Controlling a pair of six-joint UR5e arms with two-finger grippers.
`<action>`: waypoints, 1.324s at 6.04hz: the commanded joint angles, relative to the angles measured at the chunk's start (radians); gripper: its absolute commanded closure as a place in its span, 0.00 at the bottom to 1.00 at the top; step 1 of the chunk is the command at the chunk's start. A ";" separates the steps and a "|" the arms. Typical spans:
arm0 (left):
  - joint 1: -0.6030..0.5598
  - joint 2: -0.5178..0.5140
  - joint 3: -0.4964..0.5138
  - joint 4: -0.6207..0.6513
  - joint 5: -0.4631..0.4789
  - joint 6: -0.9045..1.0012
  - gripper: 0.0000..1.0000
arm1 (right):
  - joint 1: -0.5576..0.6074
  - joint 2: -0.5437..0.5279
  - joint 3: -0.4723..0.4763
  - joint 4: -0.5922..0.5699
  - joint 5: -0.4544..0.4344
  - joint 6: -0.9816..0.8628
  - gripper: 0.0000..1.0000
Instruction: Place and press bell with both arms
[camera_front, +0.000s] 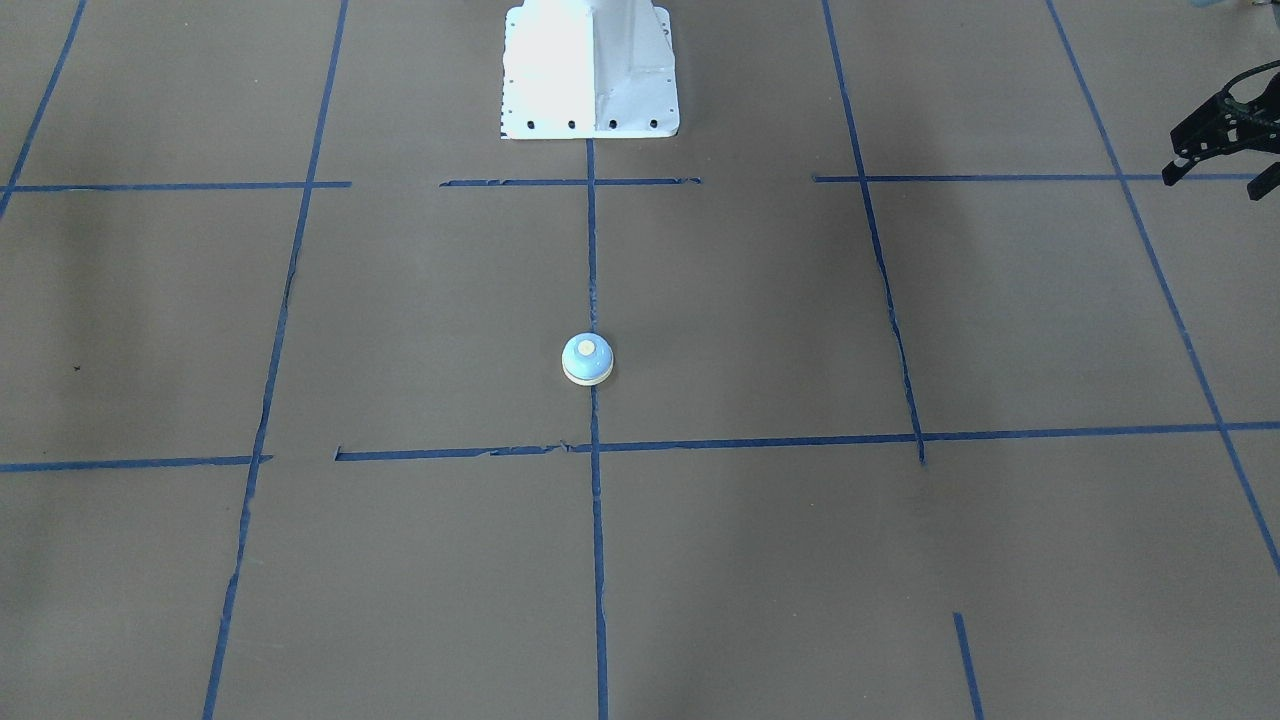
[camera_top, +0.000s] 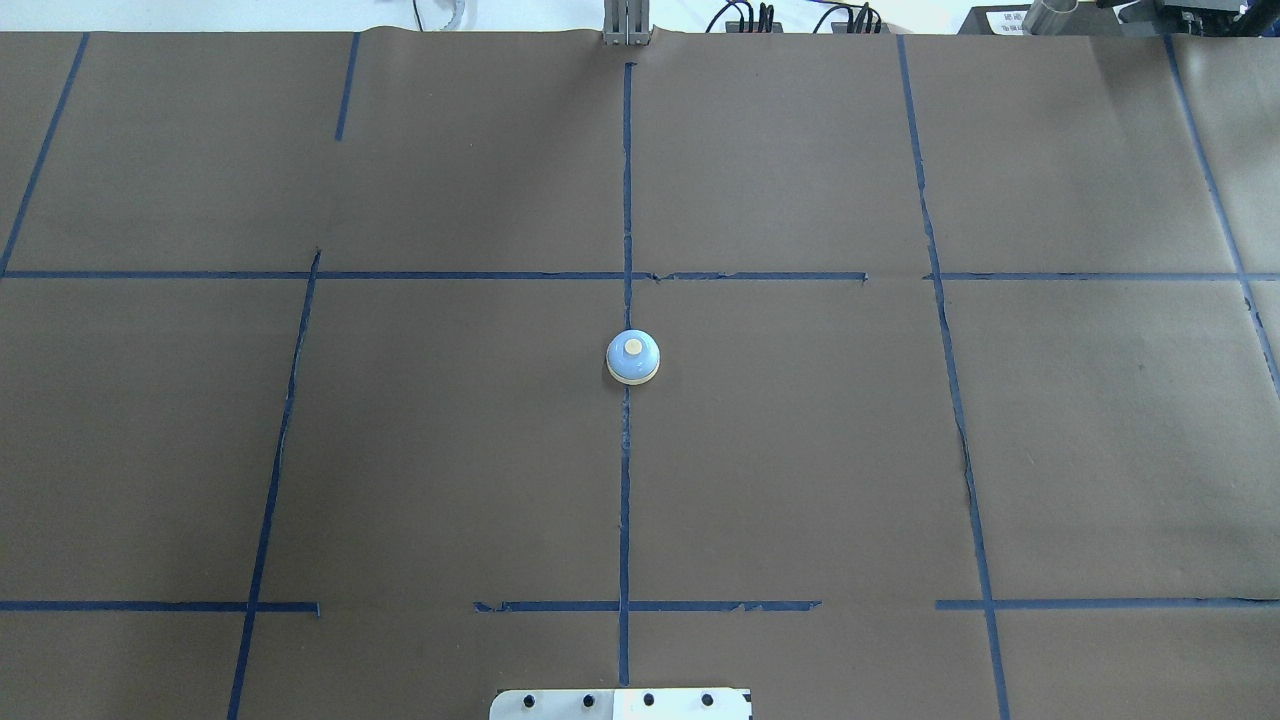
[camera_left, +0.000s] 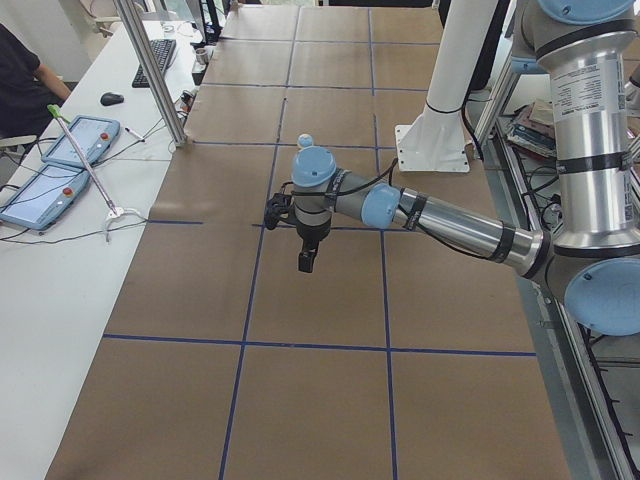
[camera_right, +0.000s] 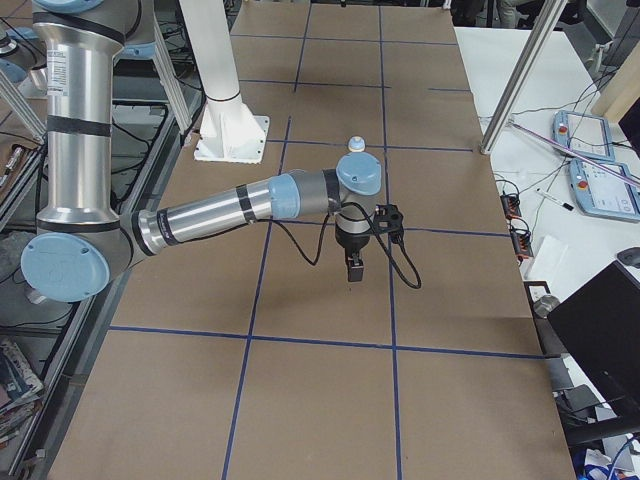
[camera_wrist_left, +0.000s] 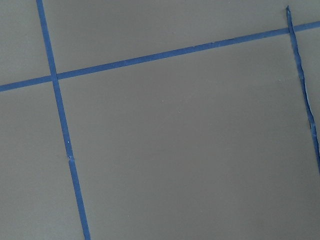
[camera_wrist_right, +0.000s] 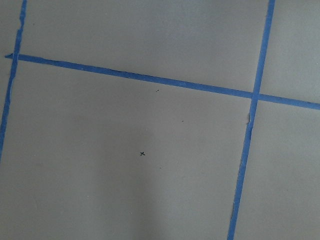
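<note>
The bell (camera_front: 587, 358) is a small light-blue dome with a cream base and button. It stands upright on the middle blue tape line and also shows in the overhead view (camera_top: 632, 357). No gripper is near it. My left gripper (camera_front: 1213, 184) hangs at the right edge of the front view, cut off by the frame, its fingers spread and empty. In the left side view it (camera_left: 306, 262) points down above the table, nearer than the bell (camera_left: 305, 141). My right gripper (camera_right: 354, 270) points down, nearer than the bell (camera_right: 354, 143). It is empty, but I cannot tell whether it is open or closed.
The table is covered in brown paper (camera_top: 450, 450) with a blue tape grid. The white mounting pedestal (camera_front: 590, 70) stands at the robot's edge. A side table with tablets (camera_left: 75, 140) and a metal pole (camera_left: 150, 70) lies beyond the far edge.
</note>
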 joint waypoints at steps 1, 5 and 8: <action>-0.001 0.000 0.010 -0.002 0.000 0.000 0.00 | -0.002 0.007 -0.012 0.000 -0.001 -0.002 0.00; -0.043 0.008 0.060 -0.012 -0.002 0.024 0.00 | -0.001 -0.042 -0.015 0.004 0.001 -0.071 0.00; -0.249 -0.006 0.224 0.003 -0.101 0.283 0.00 | 0.007 -0.078 -0.004 0.006 0.027 -0.090 0.00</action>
